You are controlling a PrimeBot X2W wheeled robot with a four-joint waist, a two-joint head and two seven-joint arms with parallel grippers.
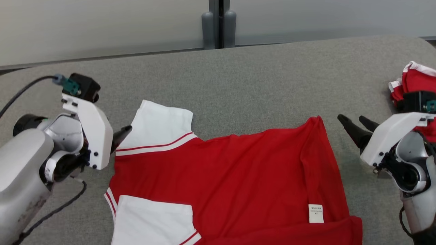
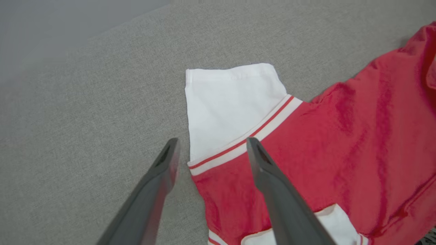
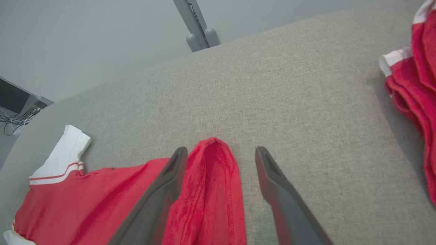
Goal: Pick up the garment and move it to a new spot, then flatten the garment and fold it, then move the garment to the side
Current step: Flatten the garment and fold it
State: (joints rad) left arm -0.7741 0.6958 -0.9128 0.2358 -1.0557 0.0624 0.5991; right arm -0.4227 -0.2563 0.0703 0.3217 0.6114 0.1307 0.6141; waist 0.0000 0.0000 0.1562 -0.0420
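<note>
- While the red garment [image 1: 238, 170] lies spread flat on the grey table [image 1: 238, 75] in the head view, the frame's bottom edge cuts off its near side. Its long axis runs across the view, white sleeves toward the robot's left and hem toward its right. The left gripper [image 1: 123, 131] shows one dark fingertip past its pale wrist housing, just beside the far sleeve [image 1: 160, 124]. The right gripper [image 1: 354, 119] stands open, clear of the hem. A red bundle [image 1: 414, 80] at the table's right edge is half hidden behind that wrist.
- Seen from the left wrist, the left gripper [image 2: 212, 140] is spread wide and empty, one finger over bare table, the other over red cloth, the striped sleeve seam between them. Contact with the cloth cannot be made out.
- Seen from the right wrist, the right gripper [image 3: 221, 149] is open and holds nothing. The hem corner [image 3: 213, 144] points up between its fingers, one of which covers part of the cloth. The bundle [image 3: 415, 85] is cut off at the right edge.
</note>
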